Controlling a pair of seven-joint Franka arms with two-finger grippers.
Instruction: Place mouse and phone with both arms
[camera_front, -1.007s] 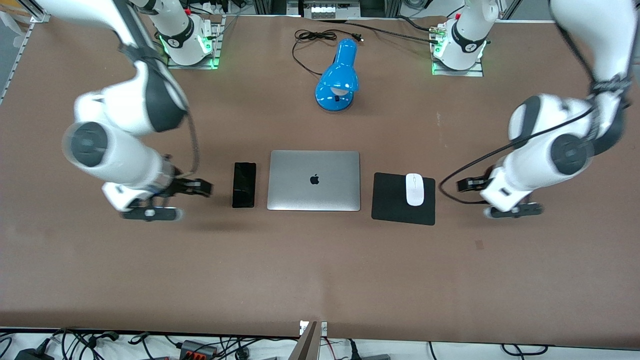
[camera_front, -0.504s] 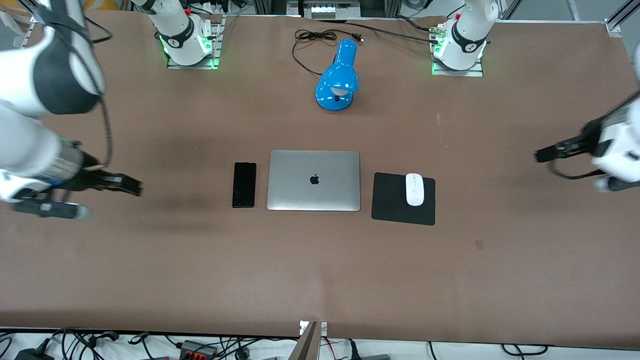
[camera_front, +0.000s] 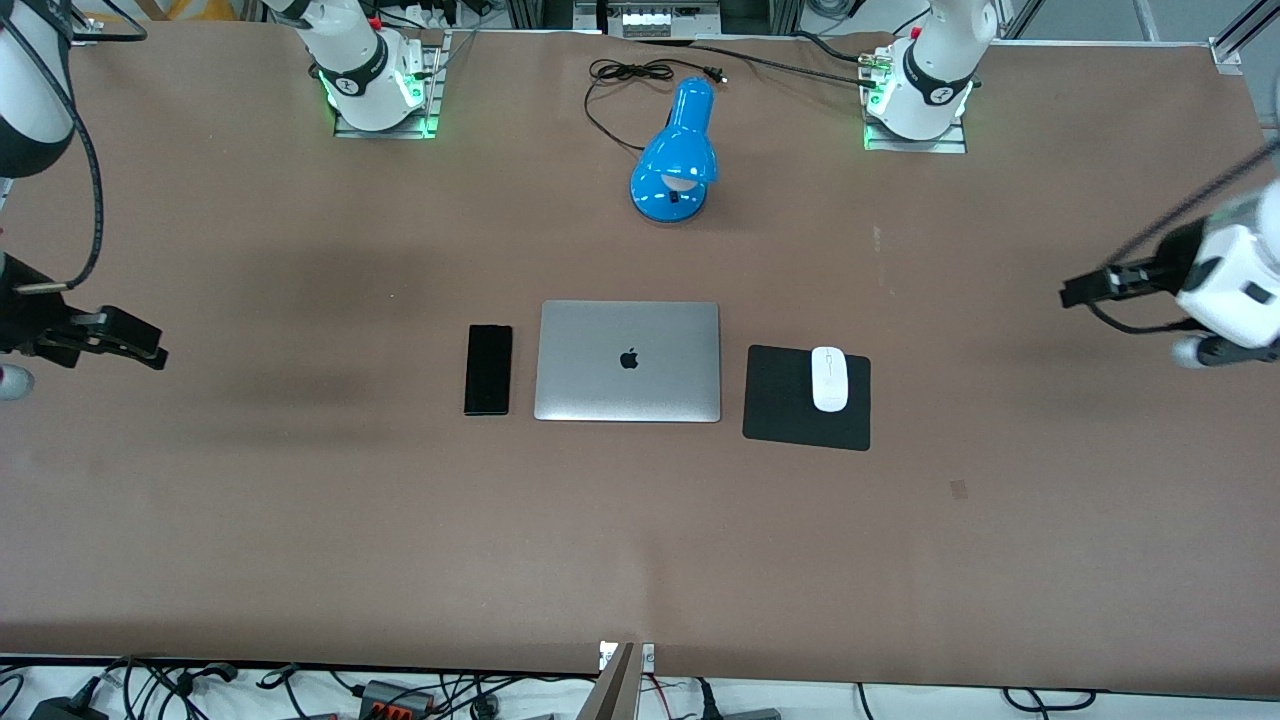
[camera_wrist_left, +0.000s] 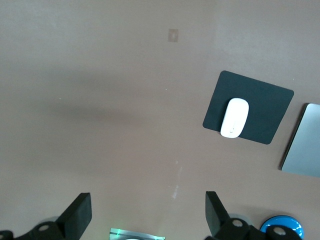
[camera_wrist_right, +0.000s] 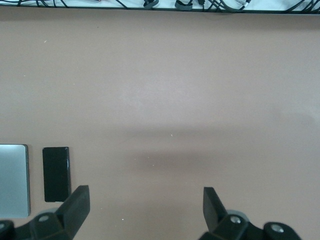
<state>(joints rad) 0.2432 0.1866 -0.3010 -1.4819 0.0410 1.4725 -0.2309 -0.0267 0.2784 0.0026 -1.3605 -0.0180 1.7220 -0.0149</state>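
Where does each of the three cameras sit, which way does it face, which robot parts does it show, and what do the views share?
Front view: high across the brown table, facing both bases; shows both arms, left tool, right tool.
Left wrist view: on the left arm, looking down at the small white oval mouse on the squarish black pad; own open tool shows.
Right wrist view: on the right arm, looking down at the slim black phone; own open tool shows.
Shared: all three show the closed silver laptop.

Even, bright overhead light, no harsh glare. Soft diffuse shadows smear across the brown table (camera_front: 640, 520). Slight sheen on the lamp (camera_front: 675, 150). Front view sharp at centre; arm parts at both side edges blurred. Wrist views a bit soft and washed out.
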